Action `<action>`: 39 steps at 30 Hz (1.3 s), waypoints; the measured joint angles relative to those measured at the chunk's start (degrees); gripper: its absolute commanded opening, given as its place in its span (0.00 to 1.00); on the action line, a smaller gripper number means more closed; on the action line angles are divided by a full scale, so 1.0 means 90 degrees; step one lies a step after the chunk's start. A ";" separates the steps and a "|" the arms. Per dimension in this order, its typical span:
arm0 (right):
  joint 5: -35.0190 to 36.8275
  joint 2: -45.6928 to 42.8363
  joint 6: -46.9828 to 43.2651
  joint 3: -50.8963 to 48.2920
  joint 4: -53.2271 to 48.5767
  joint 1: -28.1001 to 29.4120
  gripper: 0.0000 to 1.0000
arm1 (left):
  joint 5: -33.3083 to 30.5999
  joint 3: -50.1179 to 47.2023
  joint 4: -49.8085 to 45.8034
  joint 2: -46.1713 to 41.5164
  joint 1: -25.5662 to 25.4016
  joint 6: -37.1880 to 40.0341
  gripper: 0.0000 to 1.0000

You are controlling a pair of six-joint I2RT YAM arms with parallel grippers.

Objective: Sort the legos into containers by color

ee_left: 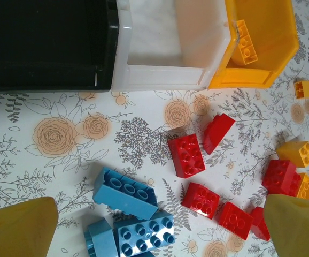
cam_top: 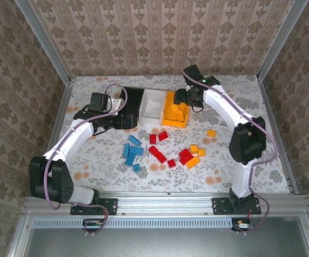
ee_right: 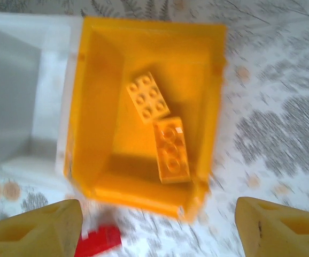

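Right claw (ee_right: 157,209) apart, empty, hovers over orange-yellow bin (ee_right: 93,107); two orange-yellow bricks (ee_right: 171,150) lie inside. Left claw (ee_left: 159,206) apart, empty, above blue bricks (ee_left: 128,195) and red bricks (ee_left: 186,155) on table (cam_top: 90,160), just in front of black bin (ee_left: 42,43) and white bin (ee_left: 165,77). Loose orange-yellow pieces (cam_top: 197,152) right of the red.

Lab test cell — aluminium frame (cam_top: 165,202), wallpapered walls (cam_top: 160,32).
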 measured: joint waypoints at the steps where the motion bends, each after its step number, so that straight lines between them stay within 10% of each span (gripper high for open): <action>1: 0.0017 -0.0362 0.0000 -0.0340 0.0019 -0.0015 0.80 | 0.0000 0.0000 0.0002 0.0000 0.0000 0.0000 1.00; 9: 0.0090 -0.2856 0.0075 -0.3475 0.0236 -0.0452 0.82 | 0.0153 -0.0002 0.0066 0.0000 -0.0005 0.0000 1.00; 17: -0.0053 -0.3262 0.0182 -0.5428 0.0614 -0.1115 0.82 | 0.0211 -0.0066 0.0151 0.0000 -0.0124 0.0032 1.00; 39: -0.0216 -0.0554 -0.0335 -0.3830 0.1309 -0.1506 0.64 | 0.0236 -0.0085 0.0114 -0.0027 -0.0544 0.0379 1.00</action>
